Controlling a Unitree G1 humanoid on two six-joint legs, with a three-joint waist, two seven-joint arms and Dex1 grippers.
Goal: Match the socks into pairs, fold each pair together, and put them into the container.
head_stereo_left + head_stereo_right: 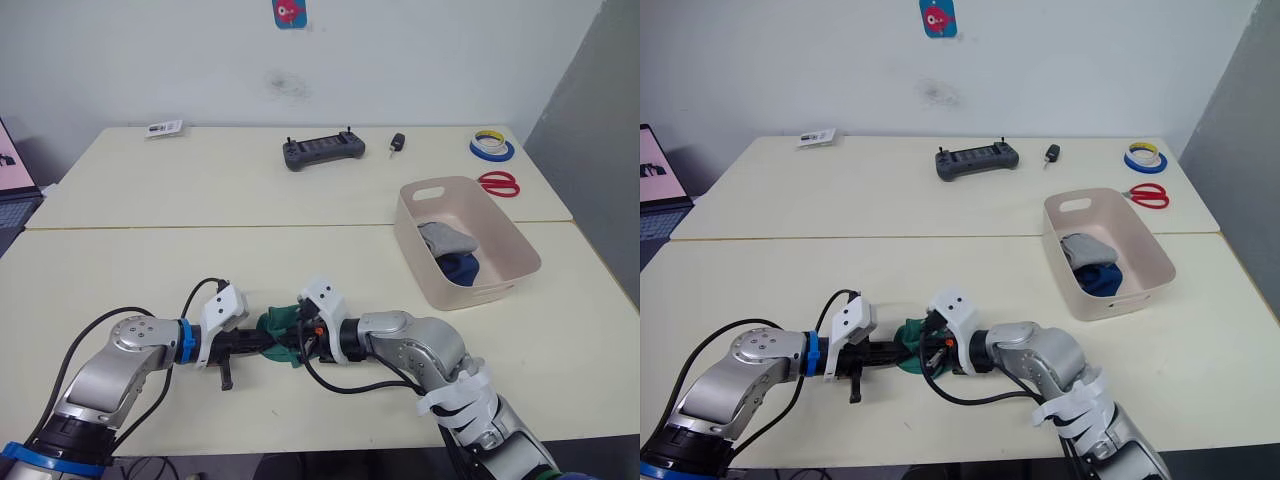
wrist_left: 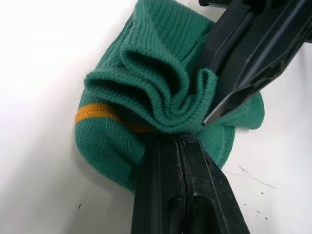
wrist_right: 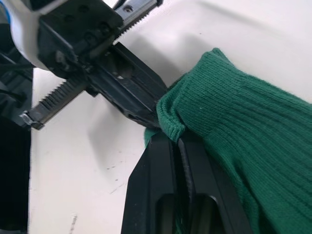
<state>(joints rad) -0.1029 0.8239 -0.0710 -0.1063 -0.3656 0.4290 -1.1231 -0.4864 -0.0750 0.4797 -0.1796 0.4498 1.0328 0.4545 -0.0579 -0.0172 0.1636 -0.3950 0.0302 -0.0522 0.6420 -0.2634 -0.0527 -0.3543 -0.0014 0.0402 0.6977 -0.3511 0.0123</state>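
A bunched green sock pair (image 1: 277, 330) with a yellowish stripe (image 2: 95, 112) lies on the table near the front, between my two grippers. My left gripper (image 2: 181, 137) is shut on its folded edge from the left. From the right, my right gripper (image 3: 168, 134) is shut on the same green fabric (image 3: 243, 126). The two grippers meet tip to tip at the socks. The pale pink-beige container (image 1: 505, 228) stands to the right, farther back, with a grey sock (image 1: 445, 237) and a dark blue sock (image 1: 461, 268) inside.
On the far table lie a black controller (image 1: 322, 151), a small black key fob (image 1: 398, 143), tape rolls (image 1: 492, 147), red scissors (image 1: 499, 184) and a white card (image 1: 164, 128). A laptop edge (image 1: 12, 185) sits at the far left.
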